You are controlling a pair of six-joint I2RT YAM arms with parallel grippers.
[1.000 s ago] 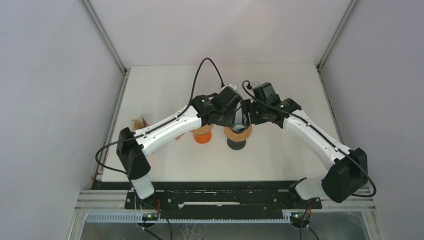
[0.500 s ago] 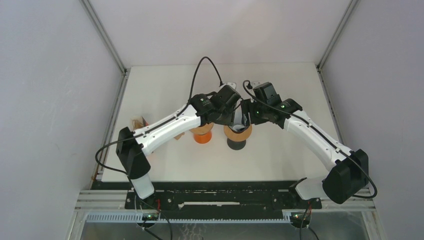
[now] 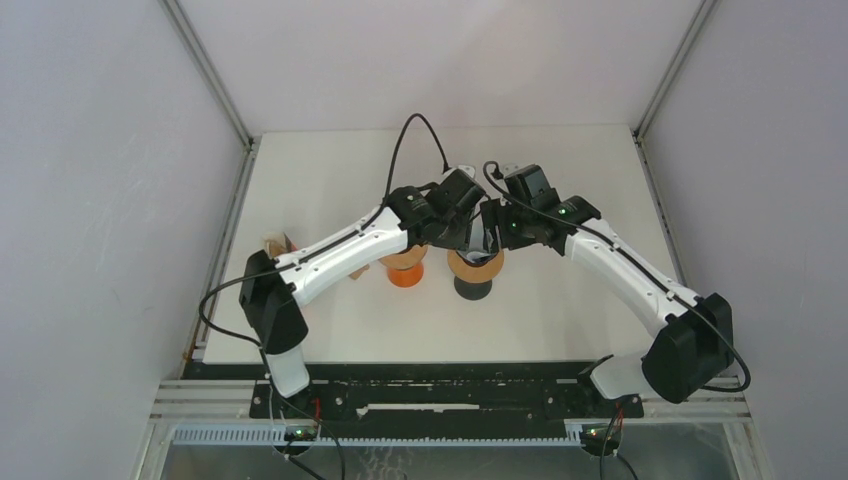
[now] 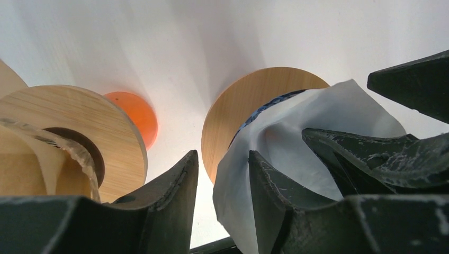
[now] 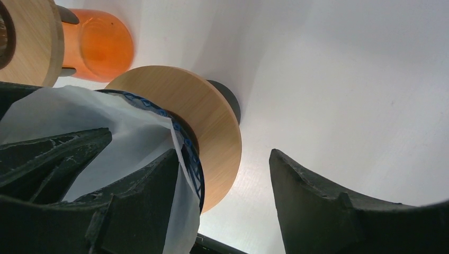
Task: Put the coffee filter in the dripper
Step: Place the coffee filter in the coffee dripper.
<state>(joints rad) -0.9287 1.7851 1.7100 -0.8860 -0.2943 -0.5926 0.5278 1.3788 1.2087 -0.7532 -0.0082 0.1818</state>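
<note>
The white coffee filter (image 4: 296, 124) sits in the mouth of the dripper (image 3: 474, 272), which has a round wooden collar (image 5: 209, 124), a blue lattice rim (image 5: 189, 144) and a dark base. Both grippers hang over it at the table's middle. My left gripper (image 4: 222, 156) is open: its right finger (image 4: 275, 206) is inside the filter, pressed against the paper wall, and its left finger stays outside, clear of the paper. My right gripper (image 5: 223, 153) is open wide, with its left finger (image 5: 143, 201) inside the filter and its other finger out over bare table.
An orange dripper (image 3: 405, 268) with its own wooden collar (image 4: 69, 132) stands just left of the dark one, close to my left gripper's outer finger. A brown paper item (image 3: 276, 243) lies at the table's left edge. White walls close in three sides.
My left arm has shifted slightly to the right. Both grippers stay at the filter over the dripper, and the jaws look the same.
</note>
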